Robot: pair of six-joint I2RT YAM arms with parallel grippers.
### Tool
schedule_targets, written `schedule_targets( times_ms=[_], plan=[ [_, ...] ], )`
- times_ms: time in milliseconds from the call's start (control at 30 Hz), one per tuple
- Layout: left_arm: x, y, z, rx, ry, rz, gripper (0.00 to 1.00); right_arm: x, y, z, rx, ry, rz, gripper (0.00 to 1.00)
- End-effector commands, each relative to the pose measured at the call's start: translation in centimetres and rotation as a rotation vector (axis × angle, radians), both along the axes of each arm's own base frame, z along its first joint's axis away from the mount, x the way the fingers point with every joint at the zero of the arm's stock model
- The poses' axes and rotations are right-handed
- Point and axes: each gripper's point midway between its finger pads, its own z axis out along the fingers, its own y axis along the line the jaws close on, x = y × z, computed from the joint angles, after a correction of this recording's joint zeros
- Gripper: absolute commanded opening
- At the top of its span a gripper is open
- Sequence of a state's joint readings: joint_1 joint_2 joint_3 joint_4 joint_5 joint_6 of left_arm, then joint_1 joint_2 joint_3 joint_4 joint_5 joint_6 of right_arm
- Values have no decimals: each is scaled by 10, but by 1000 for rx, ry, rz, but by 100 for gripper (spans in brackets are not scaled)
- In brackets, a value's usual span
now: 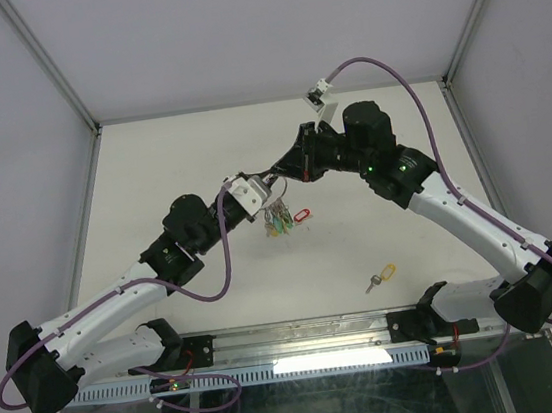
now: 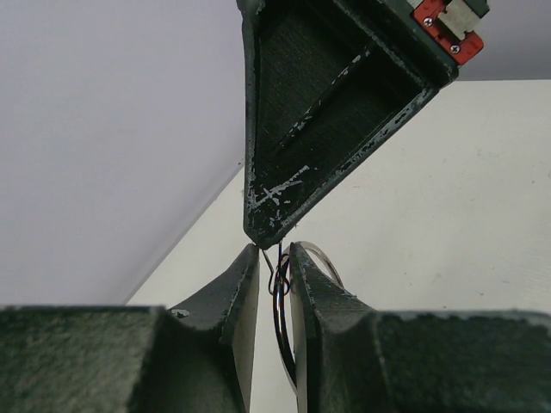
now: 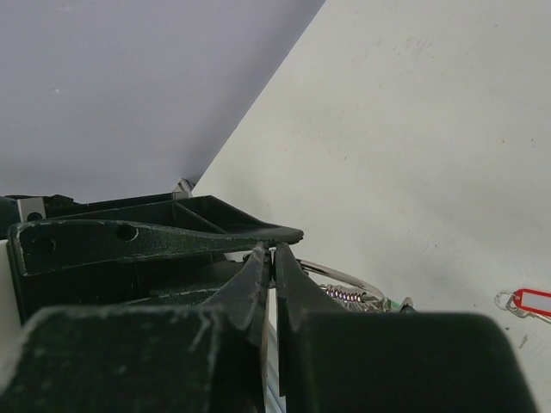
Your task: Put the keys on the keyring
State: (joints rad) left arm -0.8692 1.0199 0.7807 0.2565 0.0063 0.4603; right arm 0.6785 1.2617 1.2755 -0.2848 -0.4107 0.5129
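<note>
1. Silver wire of the keyring (image 2: 281,327) ran up through the gap between the fingers of your left end effector (image 2: 275,254), seen edge-on in the left wrist view.
2. Your left end effector was nearly shut. Its fingers stood slightly parted, the gap wider than the wire, and the ring lay closer to one finger than the other.
3. Your right end effector (image 3: 272,251) was clenched, its tips pressed together with only a hairline slit. The keyring came out right at those tips, so it appeared pinched there.
4. The two end effectors met tip to tip above the middle of the surface (image 1: 179,158). The right one's finger came down onto the top of the ring between your left fingers.
5. The keys (image 1: 278,221) hung in a bunch just beneath that meeting point in the top view, with yellow, green and blue heads showing.
6. A red tag (image 1: 301,215) sat just beside the bunch, toward your right arm's side. The right wrist view showed it lying on the surface with a small ring of its own.
7. One yellow-headed key (image 1: 381,276) lay alone on the surface, well apart from the bunch and nearer your right arm's base.
</note>
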Motion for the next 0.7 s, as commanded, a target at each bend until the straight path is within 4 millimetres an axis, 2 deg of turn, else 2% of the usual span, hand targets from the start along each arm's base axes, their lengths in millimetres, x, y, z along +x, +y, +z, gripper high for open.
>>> schedule_targets(
  times_ms=[0, 133, 267, 400, 500, 533, 600, 667],
  plan=[
    [-5, 3, 27, -69, -65, -18, 18, -5, 3, 41, 72, -96, 42, 0],
    [-5, 3, 27, -68, -65, -20, 14, -5, 4, 42, 74, -98, 44, 0],
    [-5, 2, 25, -62, -64, -25, 0, -6, 3, 44, 75, -108, 42, 0],
    [-5, 3, 26, -60, -68, -25, 0, -5, 0, 51, 85, -141, 29, 1],
    [-4, 4, 27, -61, -71, -15, 0, 0, -10, 56, 92, -188, -36, 31],
    [-4, 5, 27, -60, -73, -12, 0, 2, -14, 57, 93, -202, -65, 36],
    [-4, 6, 27, -59, -75, -9, 0, 6, -23, 59, 87, -228, -119, 43],
    [-3, 6, 27, -59, -76, -4, 0, 10, -31, 59, 77, -243, -163, 46]
  ],
)
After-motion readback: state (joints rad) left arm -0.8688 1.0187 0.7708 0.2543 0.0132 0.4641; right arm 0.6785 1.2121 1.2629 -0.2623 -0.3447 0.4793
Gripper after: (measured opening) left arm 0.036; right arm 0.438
